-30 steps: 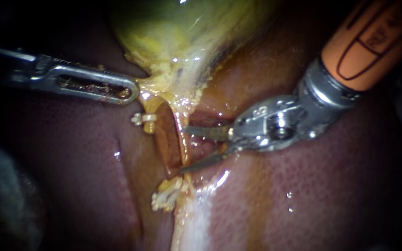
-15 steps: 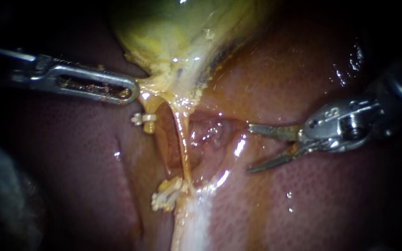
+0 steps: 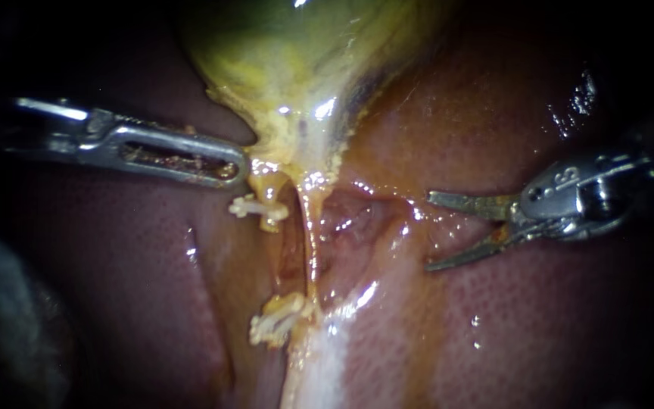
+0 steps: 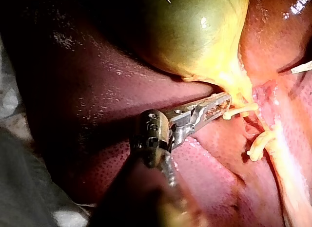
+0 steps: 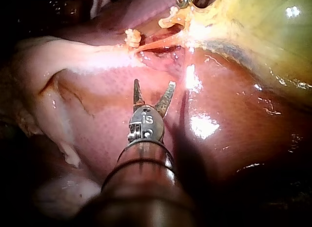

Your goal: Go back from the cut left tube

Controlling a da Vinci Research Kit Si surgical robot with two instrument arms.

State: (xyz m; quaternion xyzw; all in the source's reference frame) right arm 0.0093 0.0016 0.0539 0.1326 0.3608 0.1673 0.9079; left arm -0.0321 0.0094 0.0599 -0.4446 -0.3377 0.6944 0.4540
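Note:
My right instrument [image 3: 428, 232] has two thin blades standing open with nothing between them. It hovers over the liver [image 3: 554, 318], well to the right of the tubes. The left tube is parted: its upper stump bears a white clip [image 3: 255, 206], its lower stump more white clips [image 3: 274, 322]. A thin yellow tube [image 3: 313, 250] still runs down just right of them. My left instrument [image 3: 225, 168], with slotted jaws, is shut on tissue at the neck of the yellow-green gallbladder [image 3: 297, 60]. The right wrist view shows the open blades [image 5: 154, 83] short of the clips [image 5: 131, 38].
A pale, glistening band of tissue [image 3: 327, 356] runs down from the lower clips. Dark red liver [image 3: 115, 265] lies on both sides of the tubes. In the left wrist view a blade tip of my right instrument [image 4: 300, 68] shows beyond the clips [image 4: 241, 110].
My right instrument has drawn back to the right, from the tubes out over the liver, blades still open. My left instrument has shifted right, carrying the gallbladder neck and upper clip along.

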